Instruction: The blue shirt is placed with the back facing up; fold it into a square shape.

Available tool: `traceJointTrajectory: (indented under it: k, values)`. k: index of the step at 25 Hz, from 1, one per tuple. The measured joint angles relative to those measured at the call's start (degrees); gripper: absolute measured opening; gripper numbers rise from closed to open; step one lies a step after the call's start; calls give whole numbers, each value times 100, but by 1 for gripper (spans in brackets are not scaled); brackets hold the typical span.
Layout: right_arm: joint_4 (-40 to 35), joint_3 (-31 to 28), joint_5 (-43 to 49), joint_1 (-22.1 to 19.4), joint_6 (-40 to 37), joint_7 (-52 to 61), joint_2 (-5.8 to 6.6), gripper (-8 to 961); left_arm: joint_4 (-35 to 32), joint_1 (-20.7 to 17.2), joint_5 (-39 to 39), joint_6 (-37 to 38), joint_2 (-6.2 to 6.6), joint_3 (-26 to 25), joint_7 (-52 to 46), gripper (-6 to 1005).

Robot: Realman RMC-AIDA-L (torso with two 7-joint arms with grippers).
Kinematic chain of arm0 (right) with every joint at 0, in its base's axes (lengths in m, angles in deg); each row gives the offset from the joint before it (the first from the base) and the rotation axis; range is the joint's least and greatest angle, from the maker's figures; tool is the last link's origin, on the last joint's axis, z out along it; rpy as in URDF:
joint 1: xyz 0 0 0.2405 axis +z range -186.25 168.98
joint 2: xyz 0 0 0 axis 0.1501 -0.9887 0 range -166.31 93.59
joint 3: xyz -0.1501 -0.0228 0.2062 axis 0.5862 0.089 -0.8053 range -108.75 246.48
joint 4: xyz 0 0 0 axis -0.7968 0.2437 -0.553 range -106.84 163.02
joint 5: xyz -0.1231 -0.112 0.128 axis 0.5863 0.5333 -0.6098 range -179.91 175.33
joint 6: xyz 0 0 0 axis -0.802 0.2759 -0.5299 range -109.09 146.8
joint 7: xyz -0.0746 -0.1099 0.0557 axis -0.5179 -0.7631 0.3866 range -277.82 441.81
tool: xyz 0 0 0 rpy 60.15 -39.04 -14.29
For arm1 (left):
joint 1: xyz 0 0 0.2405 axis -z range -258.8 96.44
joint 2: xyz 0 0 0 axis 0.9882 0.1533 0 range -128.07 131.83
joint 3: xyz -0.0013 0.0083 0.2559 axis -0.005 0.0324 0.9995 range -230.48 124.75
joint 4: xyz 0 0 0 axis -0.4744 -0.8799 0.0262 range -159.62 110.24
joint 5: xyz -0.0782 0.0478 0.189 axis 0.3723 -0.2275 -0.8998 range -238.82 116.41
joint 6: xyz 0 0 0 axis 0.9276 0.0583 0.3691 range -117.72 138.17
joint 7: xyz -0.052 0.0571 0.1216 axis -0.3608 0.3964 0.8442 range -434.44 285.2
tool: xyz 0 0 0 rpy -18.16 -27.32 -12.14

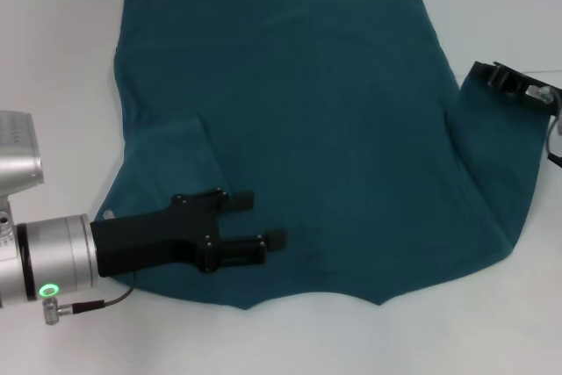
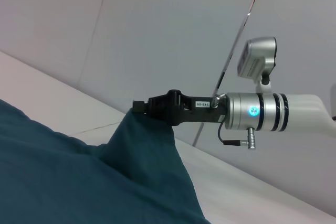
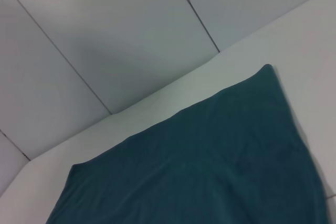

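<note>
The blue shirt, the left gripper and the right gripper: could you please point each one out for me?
blue shirt [image 1: 325, 111]: head view, middle of its back panel.
left gripper [image 1: 263, 221]: head view, between its fingertips.
right gripper [image 2: 137, 106]: left wrist view, tip at the shirt's edge.

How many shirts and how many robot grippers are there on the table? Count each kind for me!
Blue shirt: 1
Grippers: 2, the left gripper over the shirt's near left part, and the right gripper pinching the right sleeve
White table: 1
Total: 4
</note>
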Motion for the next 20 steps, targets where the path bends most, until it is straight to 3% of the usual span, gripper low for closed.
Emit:
traceJointTrajectory:
  k: [10,14,20]
  values:
    - [82,20,1,133,56,-37,-226,18,11,32,0,-65,6,0,0,887]
    - [289,208,1,210,4,-77,-231,27,11,48,0,-65,7,0,-17,887]
    - [339,702,0,298,-122,-86,-234,145,11,55,-1,-73,9,0,-36,887]
